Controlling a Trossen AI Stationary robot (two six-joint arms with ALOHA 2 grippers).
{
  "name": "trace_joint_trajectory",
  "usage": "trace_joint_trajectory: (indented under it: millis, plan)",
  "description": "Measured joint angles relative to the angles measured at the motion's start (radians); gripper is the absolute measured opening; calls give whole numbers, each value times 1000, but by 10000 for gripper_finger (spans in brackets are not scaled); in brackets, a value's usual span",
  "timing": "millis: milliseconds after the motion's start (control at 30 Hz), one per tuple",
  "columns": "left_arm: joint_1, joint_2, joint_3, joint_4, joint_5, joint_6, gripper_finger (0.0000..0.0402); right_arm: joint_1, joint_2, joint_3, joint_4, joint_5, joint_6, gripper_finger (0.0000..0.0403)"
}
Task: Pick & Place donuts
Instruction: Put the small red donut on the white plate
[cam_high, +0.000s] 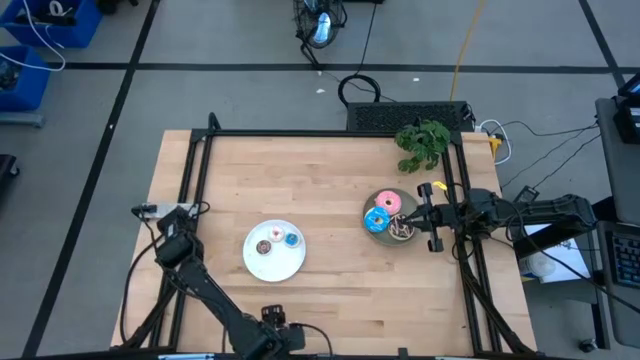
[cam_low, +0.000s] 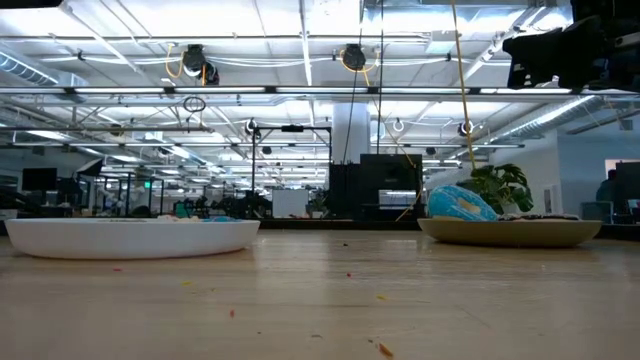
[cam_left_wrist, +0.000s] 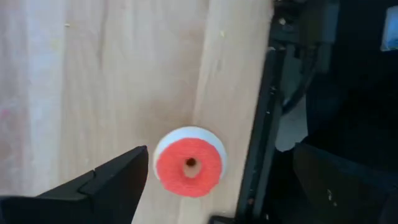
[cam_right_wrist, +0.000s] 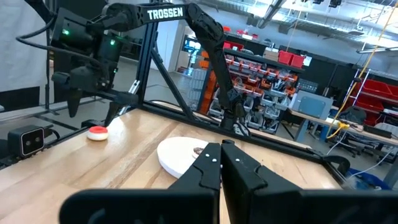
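Item: red donut (cam_left_wrist: 189, 167), tiny, flat on the table's front edge beside the black frame rail (cam_left_wrist: 258, 155), well apart from both plates.
Left gripper (cam_left_wrist: 217, 180): hovering above it, fingers spread wide to either side, holding nothing.
Step, as judged: pick of the red donut; next calls for lowering and closing squarely.
White plate (cam_high: 262, 265): three tiny donuts.
Grey plate (cam_high: 377, 232): pink, blue, brown donuts.
Right gripper (cam_high: 411, 216): above the grey plate, fingers together, seemingly empty.
Unclear: the red donut barely shows from overhead.
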Motion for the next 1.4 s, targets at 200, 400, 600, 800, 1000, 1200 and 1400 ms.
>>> trace_joint_trajectory:
  millis: [200,400,600,800,1000,1200,1400]
  plan:
    - [1,0,-7,-33,2,4,395,0,1,0,0,0,0,0]
    - [1,0,-59,-19,19,-9,395,0,1,0,-1,0,1,0]
    - [2,1,-102,-17,-8,19,395,0,1,0,-1,0,1,0]
    - [3,1,-142,61,1,25,395,0,1,0,-1,0,1,0]
    - [4,-1,-176,113,3,28,395,0,1,0,-1,0,12,0]
    - [4,-1,-176,110,5,30,395,0,1,0,-1,0,12,0]
    - [8,-1,-177,107,8,33,349,0,1,0,-1,0,11,0]
